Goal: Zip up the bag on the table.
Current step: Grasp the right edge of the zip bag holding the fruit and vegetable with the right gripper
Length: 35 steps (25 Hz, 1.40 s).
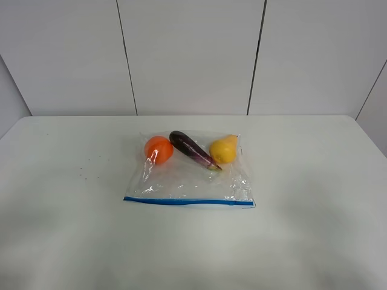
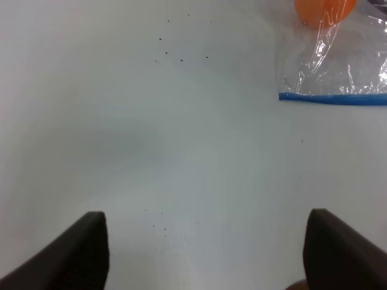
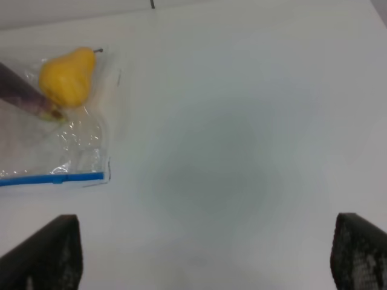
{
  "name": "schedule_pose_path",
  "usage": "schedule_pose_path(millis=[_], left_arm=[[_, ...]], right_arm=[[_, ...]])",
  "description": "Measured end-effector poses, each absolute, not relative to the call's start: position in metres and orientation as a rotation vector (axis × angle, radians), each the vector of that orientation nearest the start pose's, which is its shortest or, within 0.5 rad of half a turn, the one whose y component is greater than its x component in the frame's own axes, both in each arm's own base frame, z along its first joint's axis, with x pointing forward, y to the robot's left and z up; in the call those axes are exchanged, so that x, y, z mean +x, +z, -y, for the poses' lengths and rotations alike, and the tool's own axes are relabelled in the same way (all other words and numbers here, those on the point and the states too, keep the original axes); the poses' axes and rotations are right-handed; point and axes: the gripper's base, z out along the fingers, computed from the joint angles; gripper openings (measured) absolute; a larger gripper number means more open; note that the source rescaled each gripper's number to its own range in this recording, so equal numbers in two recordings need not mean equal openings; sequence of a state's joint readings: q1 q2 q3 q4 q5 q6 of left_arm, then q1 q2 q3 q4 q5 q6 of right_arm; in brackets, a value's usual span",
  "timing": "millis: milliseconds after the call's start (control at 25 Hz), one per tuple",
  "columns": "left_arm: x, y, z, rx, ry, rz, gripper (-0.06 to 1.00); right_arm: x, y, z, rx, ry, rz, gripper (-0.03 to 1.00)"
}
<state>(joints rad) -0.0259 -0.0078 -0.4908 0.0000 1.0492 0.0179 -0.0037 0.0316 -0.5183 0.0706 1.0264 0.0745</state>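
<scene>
Blue zip strip (image 1: pixel 181 201) on bag (image 1: pixel 187 181) judged not yet closed; L gripper (image 2: pixel 205 254) & R gripper (image 3: pixel 205 260) seen wide, empty, well apart from it.

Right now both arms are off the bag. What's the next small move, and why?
Probably ease the right gripper toward the right end of the blue zip strip on the bag, to pin that corner. It and the left gripper are open over the table, touching nothing.
</scene>
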Motion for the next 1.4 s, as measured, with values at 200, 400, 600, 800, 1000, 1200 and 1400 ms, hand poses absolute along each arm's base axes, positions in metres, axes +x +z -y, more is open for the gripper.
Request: schedule_pose_path(millis=[200,400,600,800,1000,1200,1400], left_arm=[[-0.005,0.276,0.0,0.045,-0.005,-2.034,0.95],[-0.005,0.276,0.0,0.045,-0.005,-2.034,0.95],[-0.005,0.276,0.0,0.045,-0.005,-2.034,0.95],[-0.005,0.276,0.0,0.045,-0.005,-2.034,0.95],[-0.005,0.276,0.0,0.045,-0.005,-2.034,0.95],[-0.005,0.276,0.0,0.045,-0.005,-2.034,0.95],[-0.005,0.276,0.0,0.045,-0.005,-2.034,0.95]], right_arm=[[0.042,0.32,-0.009,0.078,0.176,-2.167,0.99],[0.114,0.336,-0.015,0.063,0.253,-2.378,0.99],[0.195,0.313,-0.021,0.059,0.347,-2.564,0.99],[0.26,0.263,-0.027,0.08,0.463,-2.696,0.99],[0.302,0.203,-0.037,0.067,0.626,-2.762,0.99],[0.326,0.145,-0.045,0.01,0.771,-2.782,0.99],[0.344,0.121,-0.053,-0.042,0.916,-2.713,0.99]])
